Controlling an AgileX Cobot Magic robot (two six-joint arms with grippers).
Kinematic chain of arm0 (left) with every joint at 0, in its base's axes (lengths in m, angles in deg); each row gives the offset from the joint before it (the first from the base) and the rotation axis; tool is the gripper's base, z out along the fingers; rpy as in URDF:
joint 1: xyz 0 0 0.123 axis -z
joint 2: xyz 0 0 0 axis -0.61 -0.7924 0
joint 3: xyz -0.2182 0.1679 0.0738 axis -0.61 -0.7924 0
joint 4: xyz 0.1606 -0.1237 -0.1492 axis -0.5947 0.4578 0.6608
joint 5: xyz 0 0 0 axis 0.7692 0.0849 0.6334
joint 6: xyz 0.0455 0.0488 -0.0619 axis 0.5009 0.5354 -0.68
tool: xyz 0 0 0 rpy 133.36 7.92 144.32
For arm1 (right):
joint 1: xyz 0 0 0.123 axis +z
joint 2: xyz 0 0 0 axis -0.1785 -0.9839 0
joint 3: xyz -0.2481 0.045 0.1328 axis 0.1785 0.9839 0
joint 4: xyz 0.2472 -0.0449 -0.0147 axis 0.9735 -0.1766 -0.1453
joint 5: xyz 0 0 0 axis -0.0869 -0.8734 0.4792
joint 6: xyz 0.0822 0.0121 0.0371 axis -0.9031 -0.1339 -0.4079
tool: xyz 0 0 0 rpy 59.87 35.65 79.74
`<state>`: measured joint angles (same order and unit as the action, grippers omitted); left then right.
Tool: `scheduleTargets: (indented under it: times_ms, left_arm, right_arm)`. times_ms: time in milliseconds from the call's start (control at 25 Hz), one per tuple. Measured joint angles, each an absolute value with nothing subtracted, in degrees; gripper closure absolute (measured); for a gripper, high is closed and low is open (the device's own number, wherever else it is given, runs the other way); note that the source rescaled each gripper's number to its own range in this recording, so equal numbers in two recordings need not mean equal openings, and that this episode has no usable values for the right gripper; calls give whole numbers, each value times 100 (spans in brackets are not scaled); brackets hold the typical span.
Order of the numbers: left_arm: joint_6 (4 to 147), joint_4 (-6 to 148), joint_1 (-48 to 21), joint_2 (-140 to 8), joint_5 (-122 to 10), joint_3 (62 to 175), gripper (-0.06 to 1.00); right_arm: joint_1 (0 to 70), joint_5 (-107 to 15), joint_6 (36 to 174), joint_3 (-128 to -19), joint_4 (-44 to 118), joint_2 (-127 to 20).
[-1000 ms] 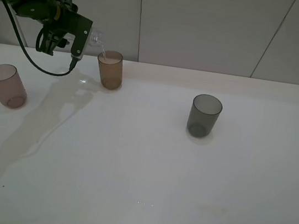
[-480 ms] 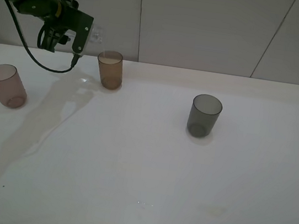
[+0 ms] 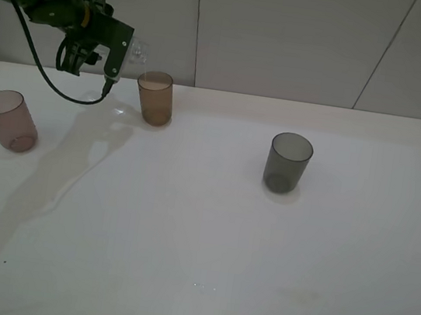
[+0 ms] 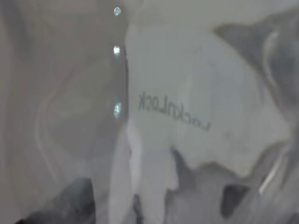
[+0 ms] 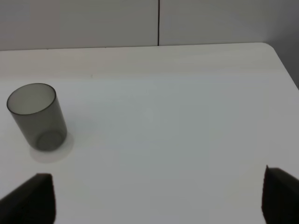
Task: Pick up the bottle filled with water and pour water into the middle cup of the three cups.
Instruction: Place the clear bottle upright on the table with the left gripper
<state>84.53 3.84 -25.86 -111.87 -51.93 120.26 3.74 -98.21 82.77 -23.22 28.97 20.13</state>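
Note:
My left gripper (image 3: 123, 46) is shut on the clear bottle (image 3: 138, 50) and holds it tipped on its side in the air, just left of and above the amber-brown middle cup (image 3: 154, 97). No water stream shows. The bottle's clear wall with embossed lettering (image 4: 174, 110) fills the left wrist view. The pinkish-mauve cup (image 3: 8, 120) stands at the far left and the smoky-grey cup (image 3: 288, 162) right of centre. The grey cup (image 5: 37, 116) also shows in the right wrist view, ahead of my open, empty right gripper (image 5: 156, 198).
The white table (image 3: 208, 228) has a back edge along the wall and a right edge (image 5: 280, 60). The left arm's black cable (image 3: 56, 87) hangs over the back left of the table. My right arm is out of the exterior view.
A second ago water streamed from the bottle into the amber cup. The stream has stopped and my left gripper has kept the bottle at about the same height.

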Motion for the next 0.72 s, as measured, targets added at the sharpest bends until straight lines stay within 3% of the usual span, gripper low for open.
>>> scheduleTargets:
  times_ms: [720]
  left_arm:
    - [8508,211,-2586,-11187,-5385,12293,93]
  right_arm:
    - [374,-9821,8277,-2322,2897,2013]
